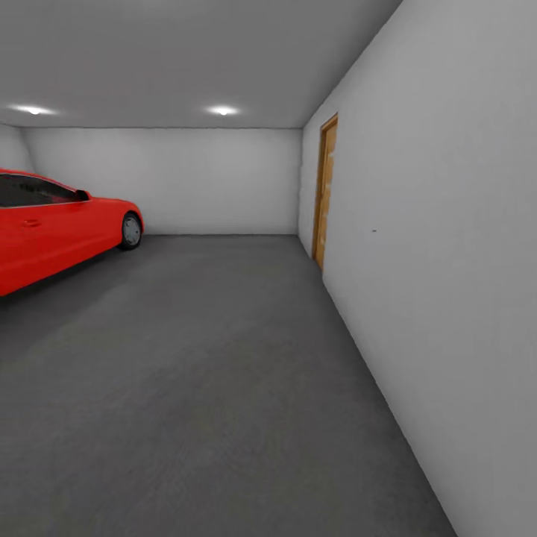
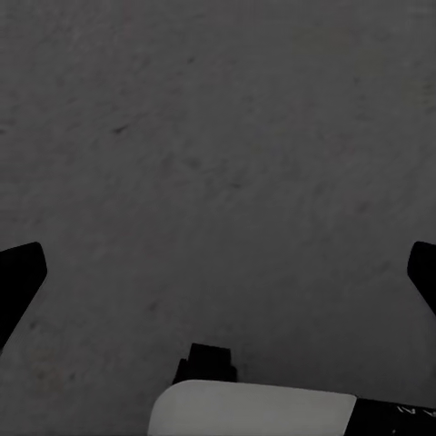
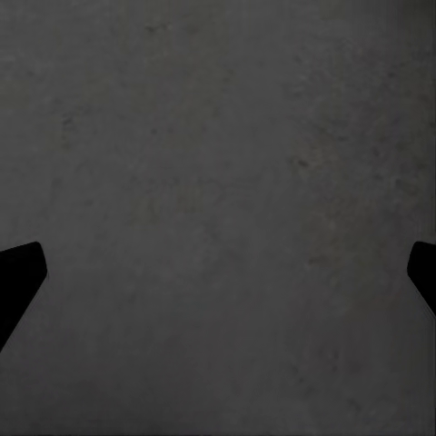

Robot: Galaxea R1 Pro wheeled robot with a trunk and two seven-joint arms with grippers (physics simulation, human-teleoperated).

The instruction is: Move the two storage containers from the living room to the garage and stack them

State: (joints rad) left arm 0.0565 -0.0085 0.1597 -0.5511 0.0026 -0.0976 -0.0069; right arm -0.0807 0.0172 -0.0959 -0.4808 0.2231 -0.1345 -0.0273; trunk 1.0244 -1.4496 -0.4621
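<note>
Standing in the garage beside a red car (image 1: 52, 224) and wooden door (image 1: 325, 190), the robot carries nothing: left gripper (image 2: 218, 272) and right gripper (image 3: 218, 272) hang fingers spread over concrete floor (image 1: 209, 388), no storage container in sight, so fetching one likely follows.

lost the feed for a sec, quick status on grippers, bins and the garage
Left gripper open, empty. Right gripper open, empty. In the garage, bare concrete floor ahead. Red car parked left, wooden door right.
</note>
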